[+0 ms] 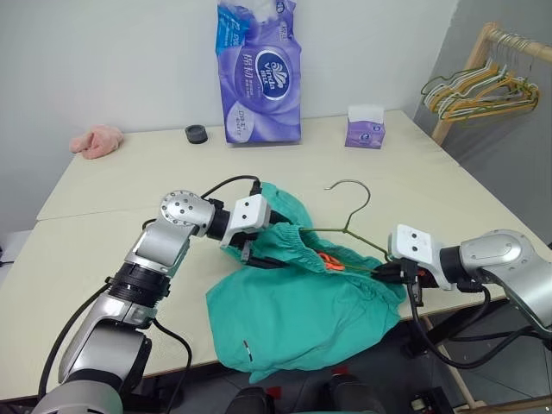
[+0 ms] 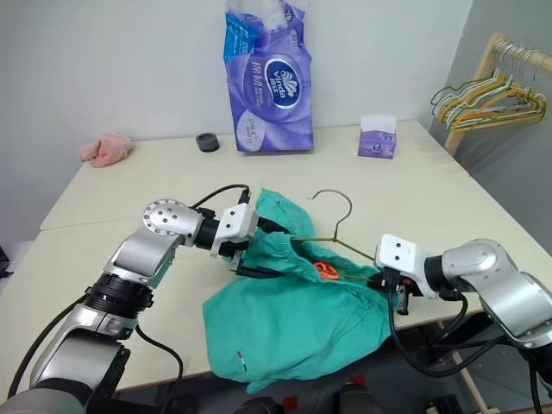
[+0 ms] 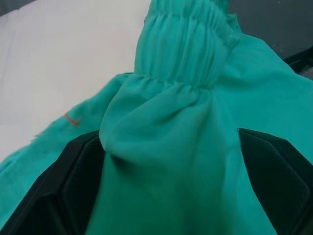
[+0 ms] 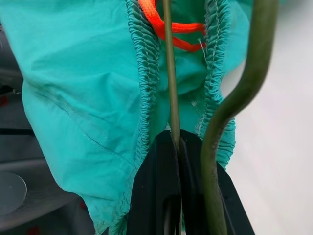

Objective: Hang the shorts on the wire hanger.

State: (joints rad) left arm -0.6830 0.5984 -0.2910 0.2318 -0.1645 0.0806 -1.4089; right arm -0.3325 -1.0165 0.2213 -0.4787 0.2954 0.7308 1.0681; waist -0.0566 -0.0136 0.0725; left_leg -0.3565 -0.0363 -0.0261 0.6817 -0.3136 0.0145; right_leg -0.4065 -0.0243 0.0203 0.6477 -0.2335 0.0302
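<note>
Black fingers of the right hand [image 2: 385, 282] pressed together on the thin wire of the wire hanger [image 1: 349, 226], at the near right edge of the surface [image 1: 112, 185]. Left hand [image 1: 257, 250] spread wide, teal cloth of the shorts [image 1: 297, 319] bunched between its fingers [image 3: 73, 181] just below the gathered waistband. Shorts heaped at the near edge of the surface, one leg drooping over it, orange drawstring [image 1: 330, 262] showing at the open waist; hanger's lower wire threaded into that waist, hook [image 1: 352, 191] sticking up free above the surface behind. Farther back: purple pack of tissue rolls [image 1: 259, 73] upright against the wall, small black ring [image 1: 197, 134] beside it, purple tissue box [image 1: 365, 127], pink cloth lump [image 1: 97, 141] at far left. Off to the right, bunch of yellow and green hangers [image 1: 479, 90] on a wooden rail [image 1: 517, 39].
</note>
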